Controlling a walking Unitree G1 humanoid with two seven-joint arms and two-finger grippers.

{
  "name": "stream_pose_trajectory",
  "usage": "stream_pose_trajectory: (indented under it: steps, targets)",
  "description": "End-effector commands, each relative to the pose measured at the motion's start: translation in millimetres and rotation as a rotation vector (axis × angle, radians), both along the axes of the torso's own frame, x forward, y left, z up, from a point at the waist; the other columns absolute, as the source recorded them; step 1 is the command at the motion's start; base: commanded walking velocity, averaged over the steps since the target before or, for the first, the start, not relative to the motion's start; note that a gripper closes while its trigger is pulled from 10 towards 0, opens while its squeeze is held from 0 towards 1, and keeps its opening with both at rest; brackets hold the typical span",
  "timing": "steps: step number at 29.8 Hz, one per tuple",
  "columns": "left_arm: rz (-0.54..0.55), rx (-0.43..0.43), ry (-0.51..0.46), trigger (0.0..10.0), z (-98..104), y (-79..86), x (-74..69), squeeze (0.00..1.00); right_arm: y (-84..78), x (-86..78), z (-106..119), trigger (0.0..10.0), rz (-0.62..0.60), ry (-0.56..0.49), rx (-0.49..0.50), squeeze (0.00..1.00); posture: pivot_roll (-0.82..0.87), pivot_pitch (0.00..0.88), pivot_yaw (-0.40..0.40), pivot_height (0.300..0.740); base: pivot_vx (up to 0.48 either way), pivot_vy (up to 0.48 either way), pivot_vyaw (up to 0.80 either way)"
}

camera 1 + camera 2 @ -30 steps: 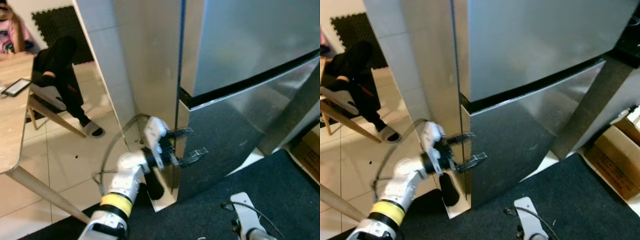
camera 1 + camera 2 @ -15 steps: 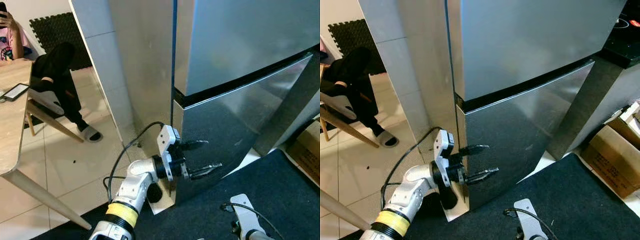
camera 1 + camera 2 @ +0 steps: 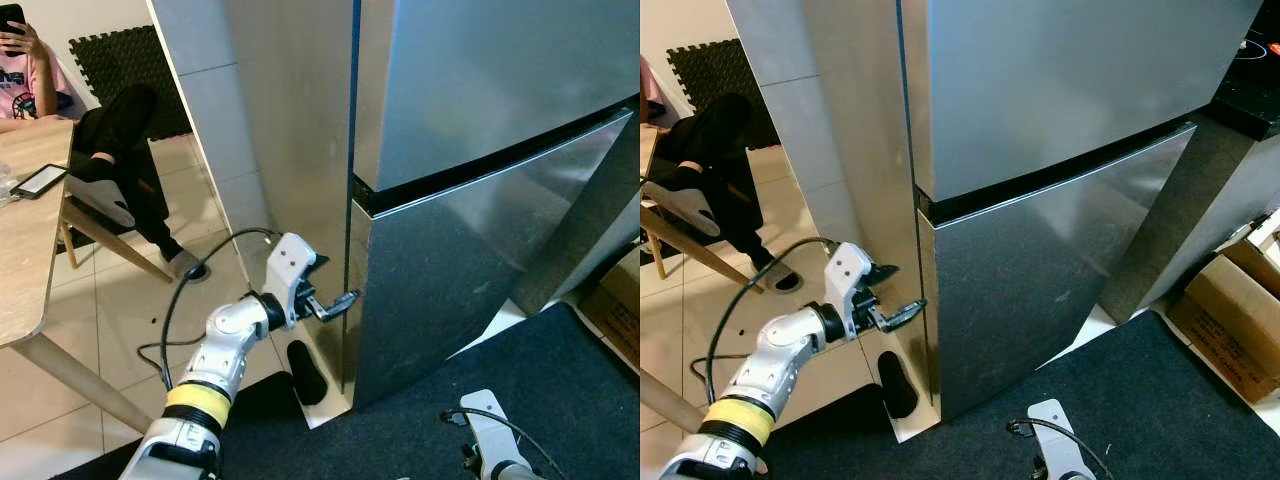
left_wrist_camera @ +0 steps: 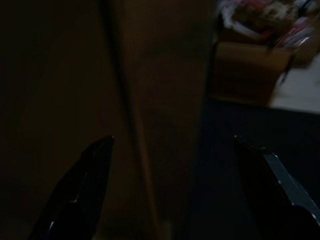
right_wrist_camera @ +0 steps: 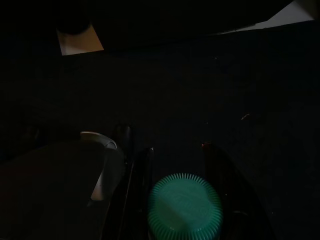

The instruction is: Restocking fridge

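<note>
At the left edge of the fridge's lower door (image 3: 450, 270), the left gripper (image 3: 338, 303) reaches in with its 2 black fingers (image 4: 87, 190) spread apart, holding nothing, their tips just beside the seam where that door meets the steel side panel (image 3: 290, 150). Low on the right, the right gripper (image 5: 175, 165) hangs over the dark mat (image 3: 520, 400), its fingers clamped on a bottle with a ribbed green cap (image 5: 184, 206). Far left, a seated person (image 3: 120, 130) is at a wooden table (image 3: 25, 250).
</note>
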State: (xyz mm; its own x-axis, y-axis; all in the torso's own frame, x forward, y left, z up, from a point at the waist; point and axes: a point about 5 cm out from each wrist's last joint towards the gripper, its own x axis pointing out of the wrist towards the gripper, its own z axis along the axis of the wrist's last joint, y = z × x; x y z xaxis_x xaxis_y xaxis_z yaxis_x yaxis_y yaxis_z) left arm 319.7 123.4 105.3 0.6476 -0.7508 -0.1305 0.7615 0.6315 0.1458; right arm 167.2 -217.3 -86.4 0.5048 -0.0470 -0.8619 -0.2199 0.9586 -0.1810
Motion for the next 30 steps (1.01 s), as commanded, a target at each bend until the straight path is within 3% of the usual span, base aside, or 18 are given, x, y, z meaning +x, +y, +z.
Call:
stream_pose_trajectory:
  steps: [1, 6, 8, 9, 11, 22, 30]
  targets:
    - [0.035, 0.053, -0.039, 10.0, 7.3, 8.3, 4.6, 0.00, 1.5, -2.3, -1.3, 10.0, -0.009, 0.007, 0.009, 0.00, -0.02, 0.059, 0.024, 0.740, 0.000, 0.000, 0.00]
    - [0.059, 0.042, -0.057, 10.0, 9.5, 9.2, 6.5, 0.00, 1.4, -2.3, -1.3, 10.0, -0.007, 0.008, 0.009, 0.00, -0.02, 0.060, 0.022, 0.740, 0.000, 0.000, 0.00]
    - [0.069, -0.079, -0.073, 10.0, 15.6, 2.3, 7.8, 0.00, 1.1, -2.4, -1.3, 10.0, -0.007, 0.007, 0.007, 0.00, -0.03, 0.061, 0.024, 0.740, 0.000, 0.000, 0.00]
    - [0.069, -0.079, -0.073, 10.0, 15.6, 2.3, 7.8, 0.00, 1.1, -2.4, -1.3, 10.0, -0.007, 0.007, 0.007, 0.00, -0.03, 0.061, 0.024, 0.740, 0.000, 0.000, 0.00]
    - [0.067, -0.186, -0.072, 10.0, 21.2, -4.4, 8.4, 0.00, 1.1, -2.7, -1.4, 10.0, -0.005, 0.007, 0.007, 0.00, -0.03, 0.063, 0.022, 0.740, 0.000, 0.000, 0.00]
    - [0.092, -0.244, -0.125, 10.0, 33.6, -18.1, 20.4, 0.00, -3.2, -3.7, -0.9, 10.0, -0.004, 0.008, -0.005, 0.00, -0.04, 0.058, 0.020, 0.740, 0.000, 0.000, 0.00]
    - [0.024, -0.312, -0.074, 10.0, 34.5, -24.5, 24.2, 0.00, -4.6, -2.2, 0.1, 10.0, -0.001, 0.003, -0.010, 0.00, -0.04, 0.060, 0.015, 0.740, 0.000, 0.000, 0.00]
